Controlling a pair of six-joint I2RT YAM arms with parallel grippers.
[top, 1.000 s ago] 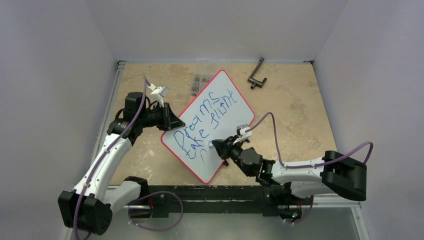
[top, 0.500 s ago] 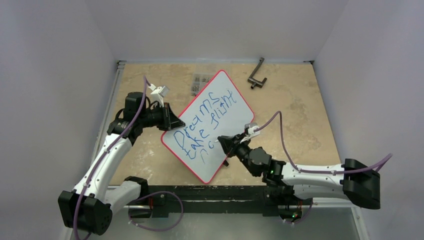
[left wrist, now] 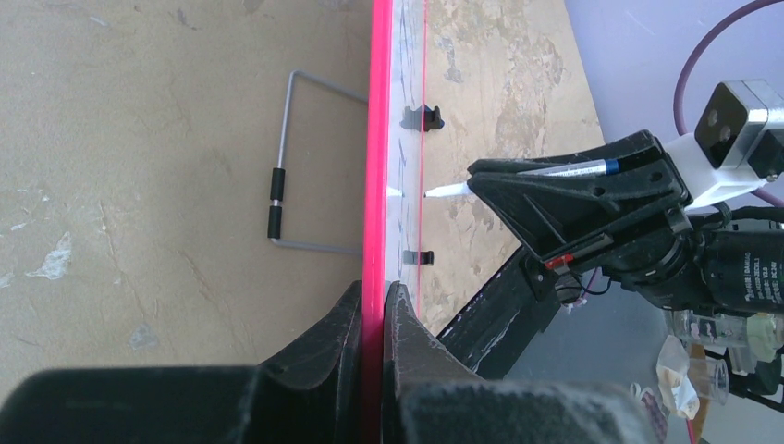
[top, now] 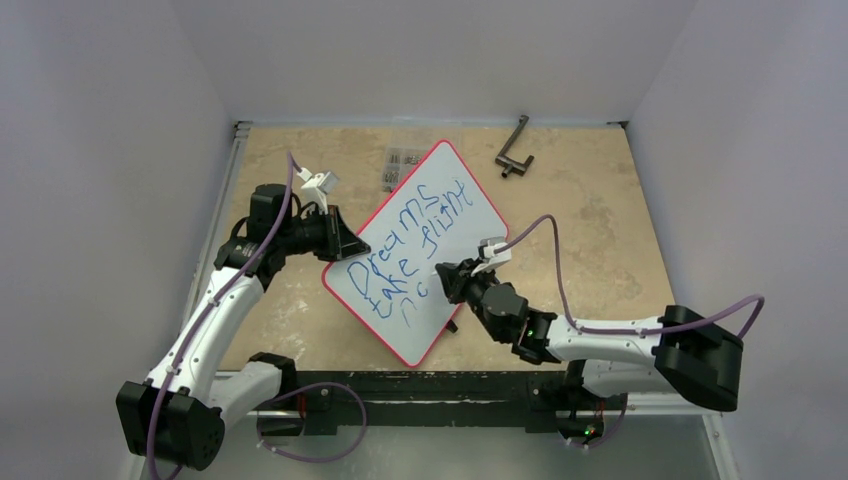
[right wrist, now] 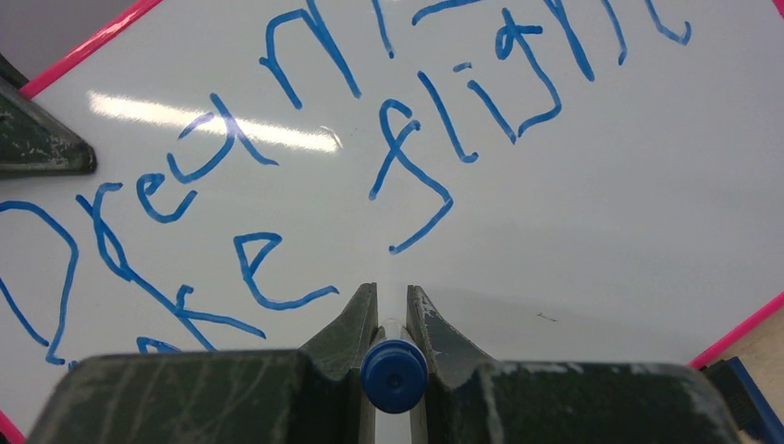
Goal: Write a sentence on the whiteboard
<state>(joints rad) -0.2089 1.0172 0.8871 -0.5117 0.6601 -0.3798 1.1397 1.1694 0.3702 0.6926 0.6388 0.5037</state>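
Two pincers: both are clenched. The left pincer (left wrist: 374, 291) nips the red rim of the whiteboard (top: 478, 232), and the right pincer (right wrist: 391, 296) grips a blue marker (right wrist: 393, 375) by its barrel.
Board's place: slantwise on the counter (top: 600, 220), between the arms, one corner toward their bases. It is propped up, not lying flat.
Sentence (top: 410, 240): blue, "Dreams take flight" in two lines. A third line is barely begun beneath, so we judge the writing unfinished.
Risk, pressure: the tip sits right at the face. Too light a touch would break the strokes, and too hard a one could shove the board.
Risk, pivot: only a thin rim is pinched, so sideways drag from the marker might swing the board and skew the letters.
Risk, smear: the right pincer hangs beside the lowest lettering, and brushing it would smudge the ink.
Hidden: we cannot tell whether the tip touches. The right wrist view cuts off the board's corners.
Unclear: a dark metal tool (top: 515, 150) and a small pale box (top: 400, 165) lie beyond the board, too small for us to name.
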